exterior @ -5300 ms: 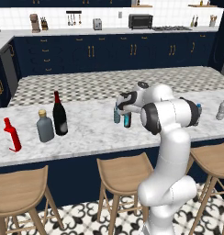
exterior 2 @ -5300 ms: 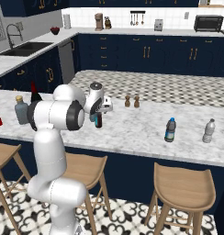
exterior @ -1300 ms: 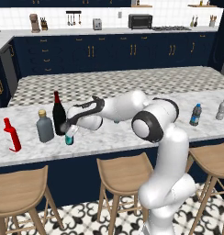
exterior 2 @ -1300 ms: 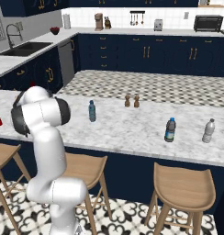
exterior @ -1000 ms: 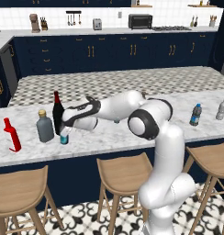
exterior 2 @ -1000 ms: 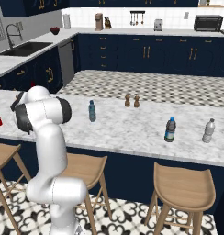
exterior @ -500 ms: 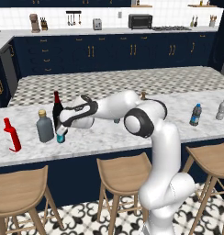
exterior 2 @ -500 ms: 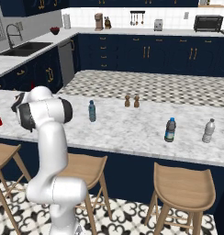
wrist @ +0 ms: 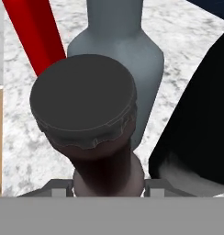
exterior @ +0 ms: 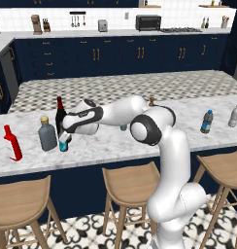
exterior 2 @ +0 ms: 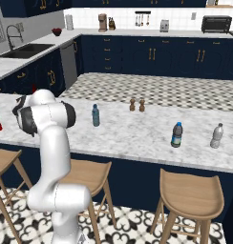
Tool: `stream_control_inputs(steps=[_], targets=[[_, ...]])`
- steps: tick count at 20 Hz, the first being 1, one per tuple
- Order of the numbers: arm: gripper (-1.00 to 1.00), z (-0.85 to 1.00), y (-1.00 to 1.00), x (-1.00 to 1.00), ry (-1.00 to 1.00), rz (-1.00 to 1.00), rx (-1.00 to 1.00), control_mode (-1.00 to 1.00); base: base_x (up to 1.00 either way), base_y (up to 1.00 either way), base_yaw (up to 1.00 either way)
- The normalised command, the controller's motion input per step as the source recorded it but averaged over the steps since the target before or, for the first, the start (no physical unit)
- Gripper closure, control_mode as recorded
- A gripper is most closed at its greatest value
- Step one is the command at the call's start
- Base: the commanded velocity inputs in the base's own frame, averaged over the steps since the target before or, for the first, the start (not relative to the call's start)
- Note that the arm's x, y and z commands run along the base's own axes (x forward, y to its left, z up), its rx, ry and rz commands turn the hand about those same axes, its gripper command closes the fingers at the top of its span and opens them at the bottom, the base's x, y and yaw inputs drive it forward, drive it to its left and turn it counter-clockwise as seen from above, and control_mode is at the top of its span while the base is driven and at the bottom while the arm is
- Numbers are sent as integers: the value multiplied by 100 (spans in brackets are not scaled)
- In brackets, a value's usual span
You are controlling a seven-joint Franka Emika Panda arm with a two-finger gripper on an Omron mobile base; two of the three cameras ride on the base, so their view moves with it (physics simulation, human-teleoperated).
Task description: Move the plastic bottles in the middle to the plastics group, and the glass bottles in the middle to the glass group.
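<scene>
— Gripper (exterior: 65, 141) state? Where is the small brown-necked bottle (exterior: 63, 144) held?

— Clamped on it, low over the counter (exterior: 110, 146) near its front edge, just beside the squat grey bottle (exterior: 47, 134) and the wine bottle (exterior: 59, 115).

— How should it be set down?

— It should be kept upright, lowered until seated, and released without either neighbour being nudged.

Left base view: behind-left, looks down over the marble counter (exterior: 115, 141). Right base view: behind-right, same counter (exterior 2: 137, 133), shared. Hand view: very close, nearly touching a dark bottle cap (wrist: 84, 105).
</scene>
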Motion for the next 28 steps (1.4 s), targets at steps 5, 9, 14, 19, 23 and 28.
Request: stream_control_inputs(steps=[5, 9, 14, 19, 23, 28], targets=[[100, -5, 0, -21, 0, 0, 0, -100, 0, 0, 0], [100, 6, 0, 0, 0, 0, 0, -100, 0, 0, 0], [100, 0, 0, 0, 0, 0, 0, -100, 0, 0, 0], [-100, 0, 0, 0, 0, 0, 0, -100, 0, 0, 0], [-100, 0, 0, -7, 0, 0, 0, -100, 0, 0, 0], [-100, 2, 0, -13, -3, 0, 0, -100, 0, 0, 0]])
